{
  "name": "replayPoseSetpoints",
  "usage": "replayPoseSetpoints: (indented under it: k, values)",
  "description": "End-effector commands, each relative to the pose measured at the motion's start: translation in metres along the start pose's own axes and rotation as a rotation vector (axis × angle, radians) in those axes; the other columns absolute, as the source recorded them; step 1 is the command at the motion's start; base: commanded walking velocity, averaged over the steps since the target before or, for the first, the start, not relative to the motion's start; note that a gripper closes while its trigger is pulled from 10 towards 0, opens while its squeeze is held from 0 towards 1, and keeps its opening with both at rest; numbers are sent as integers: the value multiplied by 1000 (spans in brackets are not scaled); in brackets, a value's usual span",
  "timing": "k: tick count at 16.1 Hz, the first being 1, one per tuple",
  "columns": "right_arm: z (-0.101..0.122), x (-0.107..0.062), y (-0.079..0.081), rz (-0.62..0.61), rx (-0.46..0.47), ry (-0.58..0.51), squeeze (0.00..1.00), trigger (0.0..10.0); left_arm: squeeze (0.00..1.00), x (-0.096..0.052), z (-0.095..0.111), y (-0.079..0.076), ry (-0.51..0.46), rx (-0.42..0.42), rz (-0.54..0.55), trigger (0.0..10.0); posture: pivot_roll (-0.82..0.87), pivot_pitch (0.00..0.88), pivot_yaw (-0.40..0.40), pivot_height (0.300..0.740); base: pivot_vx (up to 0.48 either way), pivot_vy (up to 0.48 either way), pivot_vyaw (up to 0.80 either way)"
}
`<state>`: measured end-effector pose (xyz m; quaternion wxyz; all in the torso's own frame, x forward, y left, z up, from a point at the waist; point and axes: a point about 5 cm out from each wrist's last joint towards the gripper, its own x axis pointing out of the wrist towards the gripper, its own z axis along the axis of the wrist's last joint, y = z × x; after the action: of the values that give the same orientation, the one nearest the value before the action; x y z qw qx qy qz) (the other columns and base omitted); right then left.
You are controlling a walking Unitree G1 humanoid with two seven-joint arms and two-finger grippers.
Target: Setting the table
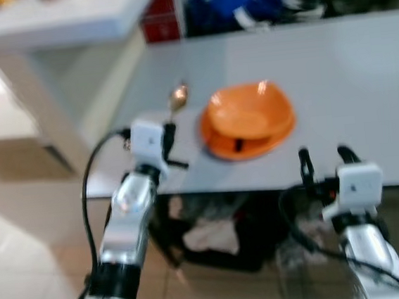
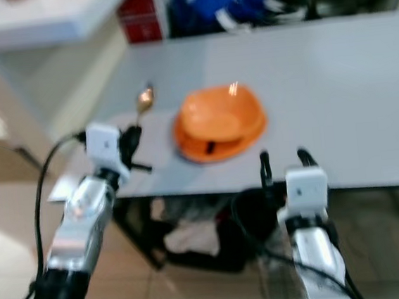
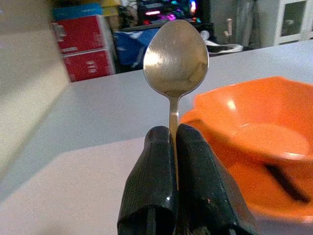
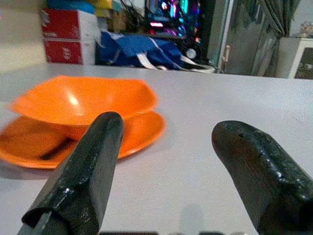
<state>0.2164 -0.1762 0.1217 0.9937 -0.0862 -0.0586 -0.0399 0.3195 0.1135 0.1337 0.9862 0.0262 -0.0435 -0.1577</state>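
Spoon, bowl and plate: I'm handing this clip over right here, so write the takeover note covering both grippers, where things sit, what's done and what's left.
Left gripper: shut on the spoon, gripping its handle, bowl end pointing forward, held over the table just left of the dishes.
Right gripper: open, holding nothing, at the table's near edge, right of the dishes.
Orange bowl sits on the orange plate near the front edge of the table. A dark mark shows on the plate; too blurred to identify.
Done: bowl and plate placed.
Left: probably set the spoon down beside the plate, then release.
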Motion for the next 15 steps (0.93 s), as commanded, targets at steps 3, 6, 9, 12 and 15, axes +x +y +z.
replayPoseSetpoints:
  k: [3, 6, 9, 12, 15]
  values:
    - [0, 0, -2, 0, -1, 3, 0, 10000, 0, 7, 16, -18, -69, 61, -100, 0, -100, 0, 127, 723, 193, -406, 0]
    - [0, -2, -1, -5, 0, 6, 0, 10000, 0, 1, 23, -34, -120, 120, -198, 0, -109, 0, 132, 723, 0, -474, 0]
    - [-1, -4, -2, -7, 0, 12, 0, 10000, 0, 2, 23, -36, -117, 123, -202, 0, -110, 0, 134, 723, 0, -480, 0]
    - [-1, -2, -1, -11, 1, 12, 0, 10000, 0, 6, 22, -33, -104, 124, -191, 0, -112, 0, 140, 723, 0, -474, 0]
    - [-2, -3, -1, -17, 2, 14, 0, 10000, 0, 13, 19, -27, -65, 103, -162, 0, -110, 0, 145, 723, 0, -452, 0]
